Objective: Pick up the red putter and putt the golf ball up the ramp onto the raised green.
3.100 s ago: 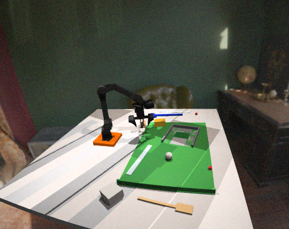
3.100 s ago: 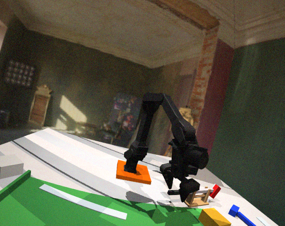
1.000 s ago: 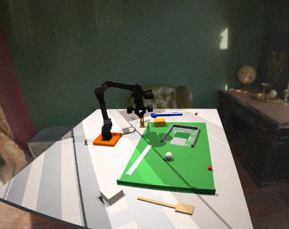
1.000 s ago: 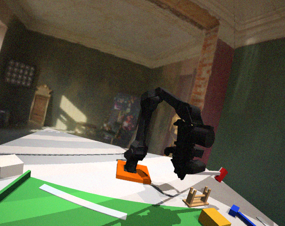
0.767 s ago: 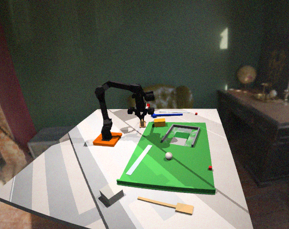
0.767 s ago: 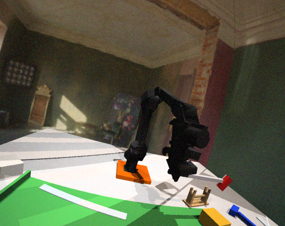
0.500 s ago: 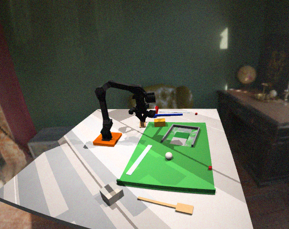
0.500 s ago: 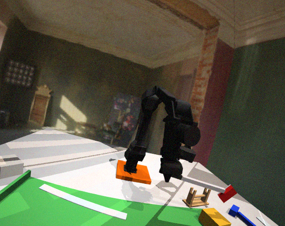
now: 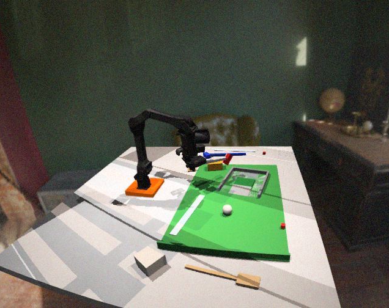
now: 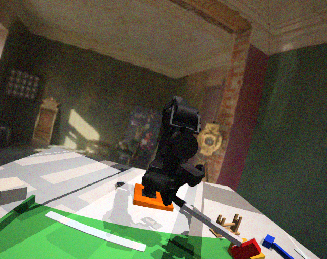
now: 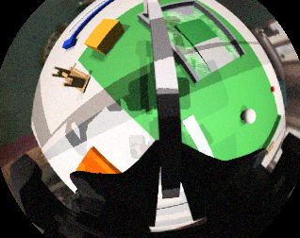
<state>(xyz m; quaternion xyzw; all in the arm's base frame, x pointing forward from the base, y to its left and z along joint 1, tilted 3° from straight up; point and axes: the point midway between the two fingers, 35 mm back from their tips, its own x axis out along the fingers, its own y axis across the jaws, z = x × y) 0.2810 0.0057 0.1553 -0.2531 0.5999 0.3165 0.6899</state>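
yellow block (image 9: 214,165) sits just under the red putter (image 9: 221,160) head, blue putter (image 9: 224,153) behind it; the golf ball (image 9: 227,209) rests well toward the mat's near side. gripper (image 9: 195,162) clamped on the putter's black grip.

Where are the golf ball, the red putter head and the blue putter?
golf ball (image 9: 227,209), top view, centre of the ball.
red putter head (image 10: 245,248), exterior view, red front face.
blue putter (image 9: 225,153), top view, mid shaft.
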